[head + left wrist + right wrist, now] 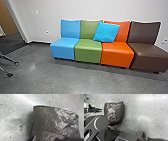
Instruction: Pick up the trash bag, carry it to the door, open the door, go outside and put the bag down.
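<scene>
Close below the left wrist camera, the trash bag (50,121) is seen, dark and glossy, its thin plastic drawn into creases over 1 part and left smoother over another. A straight dark edge is formed along 1 side, and a soft shadow is cast beside it on the speckled grey floor (12,116). What is held inside the bag cannot be made out through the plastic. In the right wrist view the same bag is seen whole, rounded and crumpled, against the floor; whether it is hung above the floor or rested on it cannot be told. Just beside it, a slim dark pronged part (99,110) is pointed towards its side.

Whether the left gripper is clenched on the bag or released cannot be told, and the state of the right gripper cannot be told either.

In the head view, 4 seats are set in a row along a pale wall (50,15): a light blue seat (62,48), a green seat (88,51), an orange seat (117,55) and a brown seat (148,56). A bright blue cushion (107,32) is leaned, tilted, across the green and orange backs. At the robot's left, 2 casters (9,74) are seen on the floor.
</scene>
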`<state>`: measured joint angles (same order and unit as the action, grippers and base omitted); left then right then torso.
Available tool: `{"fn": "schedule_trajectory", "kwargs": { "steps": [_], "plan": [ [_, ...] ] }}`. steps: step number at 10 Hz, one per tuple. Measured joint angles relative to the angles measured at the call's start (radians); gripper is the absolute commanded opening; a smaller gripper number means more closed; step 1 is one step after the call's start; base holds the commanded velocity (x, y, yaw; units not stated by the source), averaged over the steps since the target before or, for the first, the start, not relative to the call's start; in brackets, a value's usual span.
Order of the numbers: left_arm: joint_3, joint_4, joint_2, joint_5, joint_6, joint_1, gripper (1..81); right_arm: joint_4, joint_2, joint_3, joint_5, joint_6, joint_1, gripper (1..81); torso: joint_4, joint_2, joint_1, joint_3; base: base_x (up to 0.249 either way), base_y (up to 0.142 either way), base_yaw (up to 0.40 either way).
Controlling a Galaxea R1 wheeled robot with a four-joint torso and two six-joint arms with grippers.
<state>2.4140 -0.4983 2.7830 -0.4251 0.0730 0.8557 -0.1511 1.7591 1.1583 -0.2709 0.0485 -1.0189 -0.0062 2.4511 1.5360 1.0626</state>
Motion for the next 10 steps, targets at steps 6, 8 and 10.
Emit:
{"fn": "schedule_trajectory", "kwargs": {
  "steps": [6, 8, 10],
  "plan": [
    [0.005, 0.006, 0.101, -0.071, -0.001, -0.035, 81.1, 0.001, 0.033, 0.039, -0.029, 0.001, 0.004, 81.1, 0.0, 0.191, 0.117, 0.011, 0.0, 0.0, 0.0],
    [0.018, 0.005, 0.107, -0.069, -0.001, -0.019, 81.1, 0.001, 0.044, 0.046, -0.029, 0.001, 0.008, 81.1, 0.0, 0.206, 0.127, 0.065, 0.0, 0.0, 0.0],
    [0.07, 0.005, 0.109, -0.064, 0.0, -0.026, 81.1, 0.001, 0.057, 0.048, -0.024, 0.001, 0.014, 81.1, 0.0, 0.207, 0.128, 0.13, 0.0, 0.0, 0.0]
  ]
}}
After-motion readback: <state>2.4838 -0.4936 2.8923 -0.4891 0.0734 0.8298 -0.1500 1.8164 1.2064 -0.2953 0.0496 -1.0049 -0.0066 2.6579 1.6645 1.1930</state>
